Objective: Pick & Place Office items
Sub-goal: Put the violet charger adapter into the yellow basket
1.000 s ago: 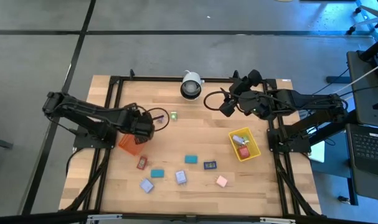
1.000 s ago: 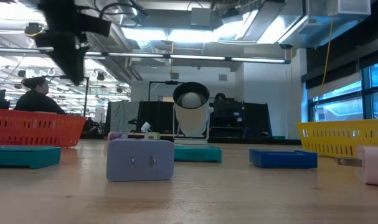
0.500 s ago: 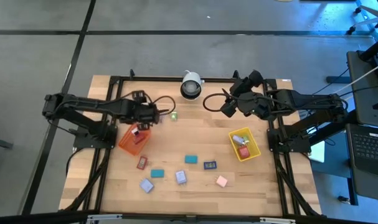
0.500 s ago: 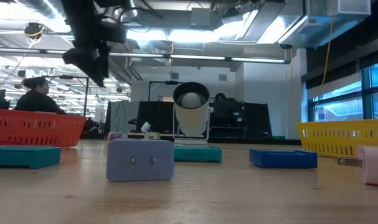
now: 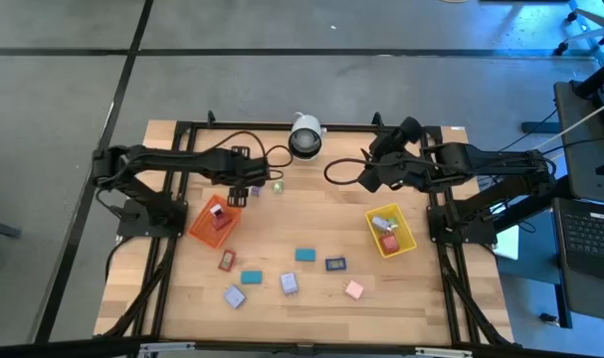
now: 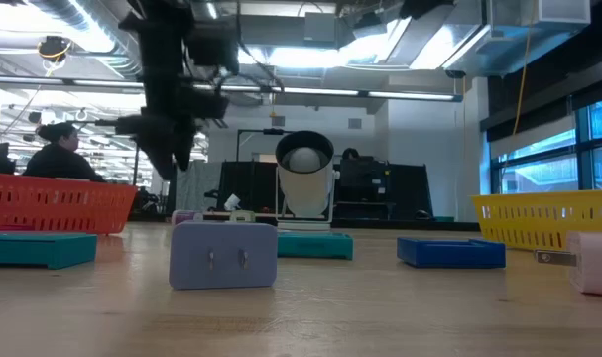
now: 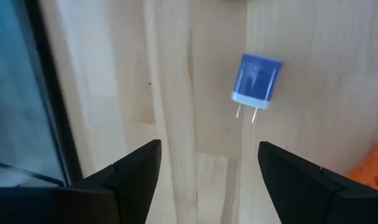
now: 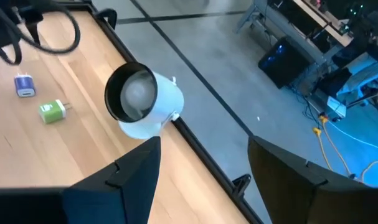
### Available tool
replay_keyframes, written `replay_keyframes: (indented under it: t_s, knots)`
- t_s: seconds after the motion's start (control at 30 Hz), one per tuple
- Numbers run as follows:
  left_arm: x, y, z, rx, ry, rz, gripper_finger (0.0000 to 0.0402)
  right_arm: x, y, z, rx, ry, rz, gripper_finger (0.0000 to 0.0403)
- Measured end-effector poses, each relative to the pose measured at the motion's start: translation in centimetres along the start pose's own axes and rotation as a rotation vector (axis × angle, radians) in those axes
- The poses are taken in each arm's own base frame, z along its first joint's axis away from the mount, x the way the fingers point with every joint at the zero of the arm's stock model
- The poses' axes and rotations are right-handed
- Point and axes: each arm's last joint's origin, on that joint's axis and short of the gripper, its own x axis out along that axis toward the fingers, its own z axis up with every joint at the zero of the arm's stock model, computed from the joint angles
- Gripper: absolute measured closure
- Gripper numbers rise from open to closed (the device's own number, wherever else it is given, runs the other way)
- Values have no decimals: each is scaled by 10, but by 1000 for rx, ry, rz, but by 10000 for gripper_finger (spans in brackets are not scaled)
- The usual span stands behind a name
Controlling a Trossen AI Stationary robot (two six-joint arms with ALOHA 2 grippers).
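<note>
On the wooden tabletop [image 5: 311, 214] two trays take the sorted things: the orange tray [image 5: 213, 221] at the left side, with a red piece lying in it, and the yellow tray [image 5: 391, 230] at the right, which holds a few pieces too. They stand each near its own arm, probably so that every arm has a short way to drop.

The left claw [image 5: 250, 185] hovers just behind the orange tray, near the far edge, with its fingers spread wide and nothing between them — in its wrist view a small blue charger [image 7: 256, 79] lies flat on the wood ahead of it, likely the next piece to take. A green one [image 5: 278, 185] lies just beside.

The right claw [image 5: 369, 177] waits raised at the far right (its fingers stand apart and empty).

The other office items [image 5: 288, 271] — red, teal, lavender, dark blue, pink — lie scattered at the near side between the trays, not yet sorted.
</note>
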Motion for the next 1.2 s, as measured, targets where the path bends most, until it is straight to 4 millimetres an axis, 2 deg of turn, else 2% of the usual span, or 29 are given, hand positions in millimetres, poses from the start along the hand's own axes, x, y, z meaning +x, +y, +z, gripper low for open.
replay_keyframes:
  t_s: [0.2, 0.47, 1.2]
  knots:
    - [20, -5, 7, 57, 56, -62, 137, 0, 0, -1, -3, 11, -3, 162]
    - [26, -16, 17, 154, 20, -91, 140, 0, 0, -1, -8, 11, -3, 162]
    - [42, -8, 23, 96, -29, -186, 139, 0, 0, -2, -3, 19, 24, 162]
